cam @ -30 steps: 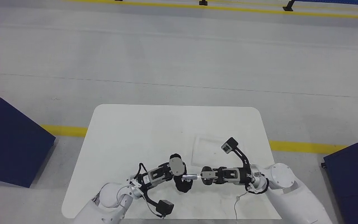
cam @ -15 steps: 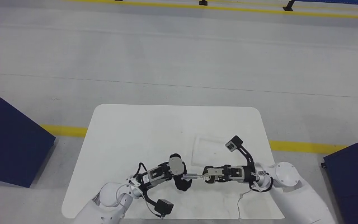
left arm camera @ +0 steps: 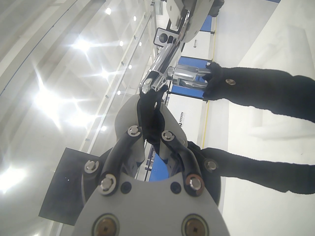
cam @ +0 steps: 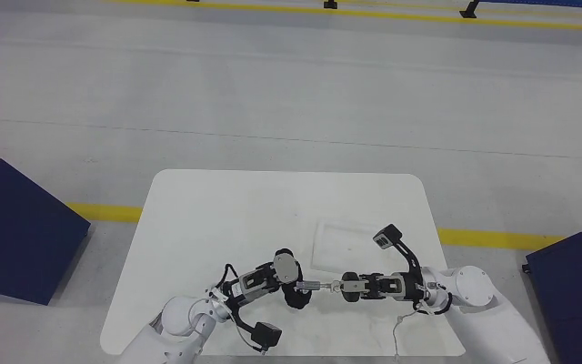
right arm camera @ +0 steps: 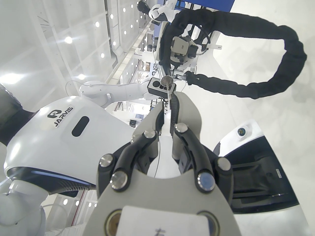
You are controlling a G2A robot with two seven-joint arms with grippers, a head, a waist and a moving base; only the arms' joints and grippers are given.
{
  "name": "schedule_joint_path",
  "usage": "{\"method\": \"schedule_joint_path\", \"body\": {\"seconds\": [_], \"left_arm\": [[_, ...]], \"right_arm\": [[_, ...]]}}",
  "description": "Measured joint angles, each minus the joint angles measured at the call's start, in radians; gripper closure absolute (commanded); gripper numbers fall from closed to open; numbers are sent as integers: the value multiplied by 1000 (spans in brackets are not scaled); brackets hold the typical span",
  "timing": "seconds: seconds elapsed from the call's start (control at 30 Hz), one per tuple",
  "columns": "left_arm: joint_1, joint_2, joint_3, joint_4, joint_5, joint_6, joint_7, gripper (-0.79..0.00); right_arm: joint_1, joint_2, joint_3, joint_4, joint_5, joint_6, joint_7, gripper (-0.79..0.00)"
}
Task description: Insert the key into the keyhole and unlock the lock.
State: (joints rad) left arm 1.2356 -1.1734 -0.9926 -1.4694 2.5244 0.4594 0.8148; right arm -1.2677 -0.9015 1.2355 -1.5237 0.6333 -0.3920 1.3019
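Above the white table's (cam: pixel 227 218) front part, my left gripper (cam: pixel 296 293) is shut on a chrome lock (cam: pixel 314 287). In the left wrist view its grey fingers (left arm camera: pixel 150 114) clamp the black sleeve next to the lock's shiny body (left arm camera: pixel 162 60), whose long cylinder points at the other arm. My right gripper (cam: pixel 347 287) faces it from the right, closing on a thin key (right arm camera: pixel 168 94). The key's tip meets the lock's round end face (right arm camera: pixel 166 79); how deep it sits I cannot tell. The right gripper's pale fingers (left arm camera: pixel 189 6) show beyond the lock, with the key (left arm camera: pixel 183 29) between them.
A faint rectangular sheet (cam: pixel 341 238) lies flat on the table behind the grippers. A black cable loop (right arm camera: pixel 283 57) hangs off the left arm. Dark blue barriers stand at the left (cam: pixel 27 237) and right (cam: pixel 559 273) of the table.
My right arm has drawn back a little to the right, and more of the chrome piece shows between the two grippers. The left arm has stayed where it was.
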Motion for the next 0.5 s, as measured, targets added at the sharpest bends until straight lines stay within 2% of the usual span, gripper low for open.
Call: {"method": "schedule_joint_path", "body": {"seconds": [0.5], "left_arm": [[11,-1,-6,-12,55,10,-64,0]], "right_arm": [[6,-10,-23,-35,-58,18,-56,0]]}}
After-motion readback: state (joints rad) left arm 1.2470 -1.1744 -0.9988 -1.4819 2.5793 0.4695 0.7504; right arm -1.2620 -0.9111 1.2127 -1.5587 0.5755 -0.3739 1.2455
